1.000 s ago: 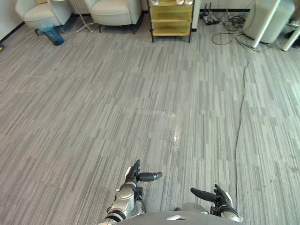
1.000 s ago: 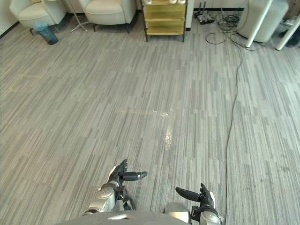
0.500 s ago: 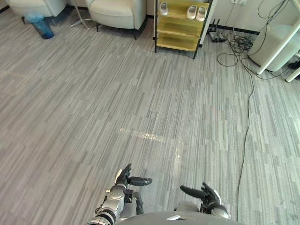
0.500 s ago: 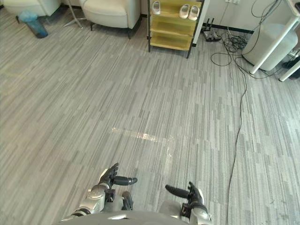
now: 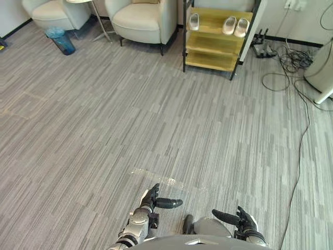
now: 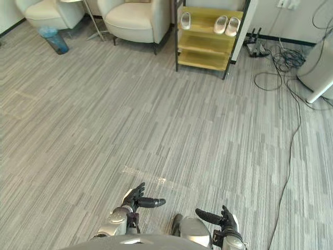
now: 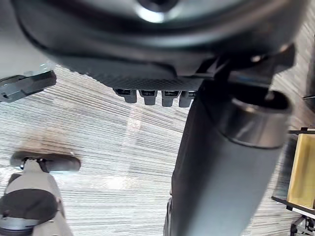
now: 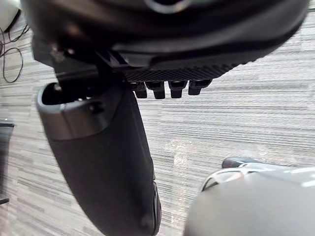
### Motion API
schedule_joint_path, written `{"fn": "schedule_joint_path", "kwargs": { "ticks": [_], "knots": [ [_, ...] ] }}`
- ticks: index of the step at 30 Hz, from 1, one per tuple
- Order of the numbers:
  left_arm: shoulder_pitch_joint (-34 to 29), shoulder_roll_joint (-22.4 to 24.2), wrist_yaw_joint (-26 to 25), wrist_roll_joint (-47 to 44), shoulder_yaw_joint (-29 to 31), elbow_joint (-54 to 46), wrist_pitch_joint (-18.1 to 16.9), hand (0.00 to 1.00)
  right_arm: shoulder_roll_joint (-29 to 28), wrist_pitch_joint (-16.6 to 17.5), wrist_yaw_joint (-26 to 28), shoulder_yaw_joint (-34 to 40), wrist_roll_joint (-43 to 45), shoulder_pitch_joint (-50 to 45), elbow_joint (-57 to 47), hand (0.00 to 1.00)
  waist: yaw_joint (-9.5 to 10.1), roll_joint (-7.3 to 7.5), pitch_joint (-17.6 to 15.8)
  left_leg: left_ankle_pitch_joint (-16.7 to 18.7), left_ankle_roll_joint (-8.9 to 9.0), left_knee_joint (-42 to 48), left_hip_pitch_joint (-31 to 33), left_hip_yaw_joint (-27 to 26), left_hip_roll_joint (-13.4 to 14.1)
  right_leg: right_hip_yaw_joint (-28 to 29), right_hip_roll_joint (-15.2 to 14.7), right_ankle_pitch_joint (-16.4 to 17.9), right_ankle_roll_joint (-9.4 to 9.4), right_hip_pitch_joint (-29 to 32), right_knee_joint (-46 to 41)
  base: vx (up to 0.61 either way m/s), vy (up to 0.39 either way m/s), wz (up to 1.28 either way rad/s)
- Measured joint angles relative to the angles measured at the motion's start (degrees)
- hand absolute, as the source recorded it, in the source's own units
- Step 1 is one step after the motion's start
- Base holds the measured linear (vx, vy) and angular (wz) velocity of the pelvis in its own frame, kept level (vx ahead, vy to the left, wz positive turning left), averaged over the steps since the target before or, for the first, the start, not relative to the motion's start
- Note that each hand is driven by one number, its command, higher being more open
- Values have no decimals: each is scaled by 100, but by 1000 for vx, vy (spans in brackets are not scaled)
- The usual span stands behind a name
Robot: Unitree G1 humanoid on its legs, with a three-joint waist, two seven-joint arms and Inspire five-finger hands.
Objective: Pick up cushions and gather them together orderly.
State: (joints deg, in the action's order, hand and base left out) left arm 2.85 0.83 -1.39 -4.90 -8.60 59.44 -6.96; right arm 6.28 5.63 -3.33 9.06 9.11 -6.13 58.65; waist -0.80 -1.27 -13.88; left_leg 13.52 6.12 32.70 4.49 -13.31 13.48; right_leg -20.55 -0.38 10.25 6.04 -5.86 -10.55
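Observation:
My left hand (image 5: 150, 199) hangs low in front of me over the grey striped floor (image 5: 156, 120), open, thumb stuck out sideways, holding nothing. My right hand (image 5: 243, 221) mirrors it a little to the right, also open and empty. In the left wrist view the fingers (image 7: 152, 96) point straight at the floor, and the right wrist view shows its fingers (image 8: 170, 88) the same way. A tan thing (image 5: 146, 1), cut by the frame edge, rests at the back of the nearer cream armchair (image 5: 140, 21).
A second cream armchair (image 5: 52, 10) and a blue bin (image 5: 61, 40) stand far left. A yellow shoe rack (image 5: 218, 39) holding white shoes stands at the back wall. Cables (image 5: 289, 67) lie far right, one cable (image 5: 300, 151) trailing down the floor.
The whole picture has shifted as the camera moved: armchairs, bin and shoe rack now sit lower and farther right. Both hands keep the same open pose.

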Motion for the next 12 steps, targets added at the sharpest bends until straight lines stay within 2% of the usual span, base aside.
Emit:
{"fn": "schedule_joint_path", "kwargs": {
  "ticks": [1,2,3,4,5,6,8,12],
  "knots": [
    [23,-3,-7,-7,-4,-9,0,100,4,2,-29,6,0,19,-14,100,28,-6,4,-47,22,-1008,-42,360,-301,100,-57,13,-78,-38,-1,240,96,-45],
    [11,-2,-34,-13,-15,-9,-1,100,22,10,-54,9,-1,19,-22,100,31,-37,22,-305,1,-1756,-79,733,-536,208,-72,43,-181,-51,-4,195,116,-51],
    [-21,7,-75,-16,-22,-3,-1,100,64,9,-53,9,-2,6,-21,100,29,-123,74,-895,-18,-2193,-45,968,-621,322,-12,89,-259,-65,-4,201,133,-49],
    [-48,15,-85,-20,-34,10,0,100,106,5,-54,16,-3,-23,-21,100,29,-216,121,-1334,-60,-2309,-34,1011,-611,405,70,122,-309,-97,-2,191,112,-56],
    [-82,-28,-94,-23,-43,118,1,100,73,-4,-77,83,-6,-73,8,100,17,-225,219,-1391,66,-2380,-154,954,-603,569,109,170,-382,-183,-4,239,112,-52],
    [-111,-134,-109,-23,-81,155,-3,100,0,3,-100,100,-10,-166,3,100,12,-94,305,-1432,8,-2594,-346,844,-669,690,32,199,-434,-213,-13,165,66,-46],
    [-159,-268,-107,-22,-174,164,-12,100,-110,-1,-93,105,-19,-235,48,100,14,34,385,-1514,10,-3052,-654,670,-739,857,-42,242,-500,-225,-13,152,48,-40],
    [-157,-297,-90,-15,-177,266,-14,100,-133,-7,-92,106,-46,-261,121,100,-37,89,416,-1630,-41,-3515,-965,441,-885,1049,-176,301,-600,-225,-9,102,67,-24]
  ]
}}
